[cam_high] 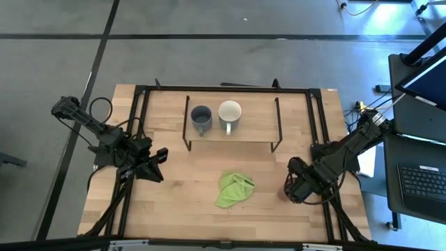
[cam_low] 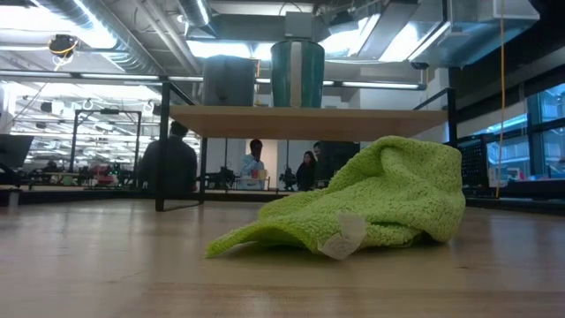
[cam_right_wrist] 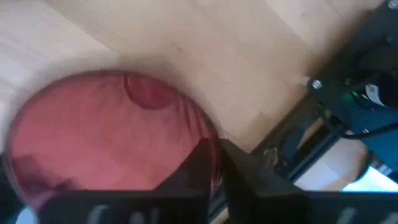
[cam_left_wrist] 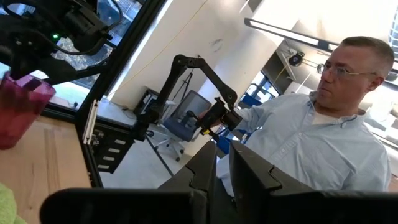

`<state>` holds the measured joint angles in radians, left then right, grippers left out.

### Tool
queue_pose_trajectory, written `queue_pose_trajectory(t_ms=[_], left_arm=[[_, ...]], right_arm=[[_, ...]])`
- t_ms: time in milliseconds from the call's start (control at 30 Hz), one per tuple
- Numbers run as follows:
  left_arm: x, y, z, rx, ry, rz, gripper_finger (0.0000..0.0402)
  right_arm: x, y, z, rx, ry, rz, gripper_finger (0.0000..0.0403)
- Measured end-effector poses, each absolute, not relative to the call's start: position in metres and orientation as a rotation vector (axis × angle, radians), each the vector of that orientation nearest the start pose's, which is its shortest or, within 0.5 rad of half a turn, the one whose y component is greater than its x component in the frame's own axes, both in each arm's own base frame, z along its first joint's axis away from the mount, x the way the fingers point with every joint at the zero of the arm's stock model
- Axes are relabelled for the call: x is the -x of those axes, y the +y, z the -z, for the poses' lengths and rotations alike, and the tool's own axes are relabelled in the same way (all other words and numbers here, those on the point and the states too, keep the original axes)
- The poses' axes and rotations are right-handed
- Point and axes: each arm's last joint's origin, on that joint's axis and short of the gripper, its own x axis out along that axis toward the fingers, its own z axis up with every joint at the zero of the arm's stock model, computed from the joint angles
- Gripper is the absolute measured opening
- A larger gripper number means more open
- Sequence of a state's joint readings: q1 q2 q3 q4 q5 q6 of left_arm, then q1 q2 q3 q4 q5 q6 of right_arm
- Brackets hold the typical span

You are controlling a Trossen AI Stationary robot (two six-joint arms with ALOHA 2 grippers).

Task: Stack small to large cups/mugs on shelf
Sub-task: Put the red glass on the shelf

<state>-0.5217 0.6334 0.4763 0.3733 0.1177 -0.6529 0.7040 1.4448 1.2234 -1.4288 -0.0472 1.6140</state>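
The small blue-grey mug [cam_high: 201, 119] and the white mug [cam_high: 230, 113] stand upright side by side on the light-wood shelf [cam_high: 258, 124] at the table's far middle. They also show on the shelf board [cam_low: 371, 121] in the low view. The dark red cup [cam_right_wrist: 106, 143] is at the table's right near side, under my right gripper [cam_high: 291, 189], which is shut on it. The cup also shows in the left wrist view [cam_left_wrist: 18, 109]. My left gripper [cam_high: 157, 162] waits slightly open and empty at the table's left. My right gripper holds the dark red cup by its rim [cam_right_wrist: 216, 149], one finger [cam_right_wrist: 199, 168] inside the cup and the other outside. The fingers come from above, pointing down. The cup's mouth faces up. Whether its base is on the table, I cannot tell.
A lime-green cloth [cam_high: 234, 189] lies crumpled on the table's near middle, between the two grippers and in front of the shelf. Black frame rails [cam_high: 136, 125] run along the table's sides. A person [cam_left_wrist: 323, 143] is beyond the table's near side.
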Motion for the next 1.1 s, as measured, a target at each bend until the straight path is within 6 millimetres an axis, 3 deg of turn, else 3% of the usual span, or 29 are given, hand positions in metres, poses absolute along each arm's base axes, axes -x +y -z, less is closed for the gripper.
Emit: queue_pose_trajectory(t_ms=[67, 200, 567, 867, 1100], left_arm=[[-0.131, -0.079, -0.301, 0.672, 0.000, 0.686, 0.0041], [-0.131, -0.079, -0.301, 0.667, -0.002, 0.685, 0.0039], [-0.132, -0.078, -0.301, 0.647, -0.024, 0.642, 0.0040], [-0.132, -0.078, -0.301, 0.696, -0.012, 0.634, 0.0036], [-0.132, -0.078, -0.301, 0.748, 0.005, 0.636, 0.0040]], right_arm=[[-0.176, 0.152, -0.279, -0.677, 1.537, 0.723, 0.0013], [-0.176, 0.149, -0.294, -0.652, 1.555, 0.726, 0.0018], [-0.202, 0.127, -0.381, -0.720, 1.259, 0.542, 0.0008], [-0.256, 0.079, -0.407, -0.534, 1.168, 0.442, 0.0008], [-0.258, 0.039, -0.431, -0.509, 1.041, 0.502, 0.0008]])
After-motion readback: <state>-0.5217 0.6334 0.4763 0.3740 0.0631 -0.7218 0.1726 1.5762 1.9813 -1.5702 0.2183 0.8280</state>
